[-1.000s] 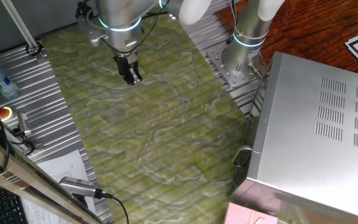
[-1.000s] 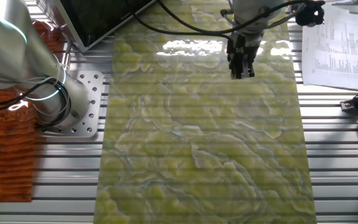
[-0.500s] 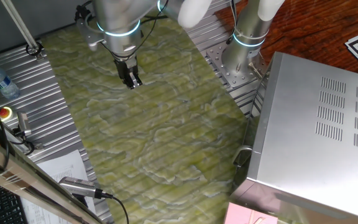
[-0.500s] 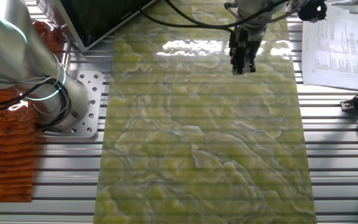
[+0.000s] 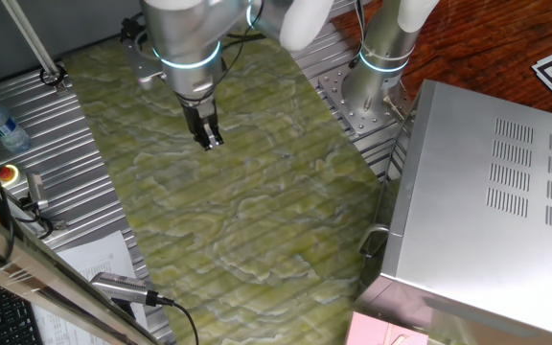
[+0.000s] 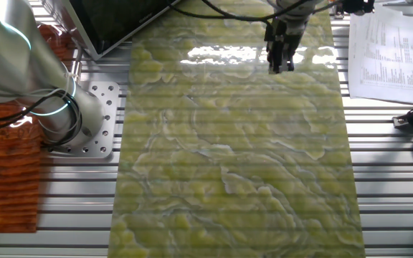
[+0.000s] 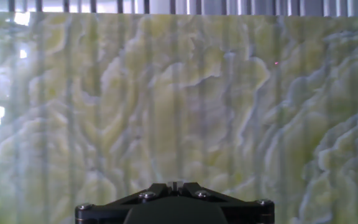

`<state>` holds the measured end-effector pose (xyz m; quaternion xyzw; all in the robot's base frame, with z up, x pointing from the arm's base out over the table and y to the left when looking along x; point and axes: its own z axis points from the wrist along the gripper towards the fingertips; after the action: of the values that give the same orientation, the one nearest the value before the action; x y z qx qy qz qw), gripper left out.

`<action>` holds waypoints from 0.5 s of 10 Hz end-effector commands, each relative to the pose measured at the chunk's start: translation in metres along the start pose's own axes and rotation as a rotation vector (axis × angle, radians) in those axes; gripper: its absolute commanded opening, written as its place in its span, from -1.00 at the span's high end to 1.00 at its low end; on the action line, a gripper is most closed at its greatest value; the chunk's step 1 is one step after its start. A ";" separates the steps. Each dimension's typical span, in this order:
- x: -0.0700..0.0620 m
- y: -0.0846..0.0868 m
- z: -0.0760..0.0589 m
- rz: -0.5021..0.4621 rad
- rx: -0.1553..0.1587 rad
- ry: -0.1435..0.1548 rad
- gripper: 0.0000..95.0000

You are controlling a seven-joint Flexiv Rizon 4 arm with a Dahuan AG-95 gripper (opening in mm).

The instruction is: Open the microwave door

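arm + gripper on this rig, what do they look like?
The arm is silver-grey metal with white rounded covers and a glowing cyan ring at the wrist joint. Black cables loop around the wrist. The gripper is small and black, with two slim fingers.

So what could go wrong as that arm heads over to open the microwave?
The gripper hangs over the green mat, well apart from the microwave. The door handle is a slim bar seen edge-on at the microwave's side; a slightly off approach might miss it or bump the casing. The pink box sits right by the microwave's front corner, so the swinging door or arm could possibly knock it.
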<state>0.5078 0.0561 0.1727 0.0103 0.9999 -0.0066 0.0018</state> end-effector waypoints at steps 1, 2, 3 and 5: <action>0.006 0.013 -0.003 0.007 -0.055 0.015 1.00; 0.008 0.018 -0.004 0.016 -0.069 0.017 1.00; 0.013 0.028 -0.005 0.041 -0.070 0.023 1.00; 0.014 0.030 -0.005 0.060 -0.059 0.031 1.00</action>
<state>0.4941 0.0857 0.1777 0.0405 0.9986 0.0307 -0.0129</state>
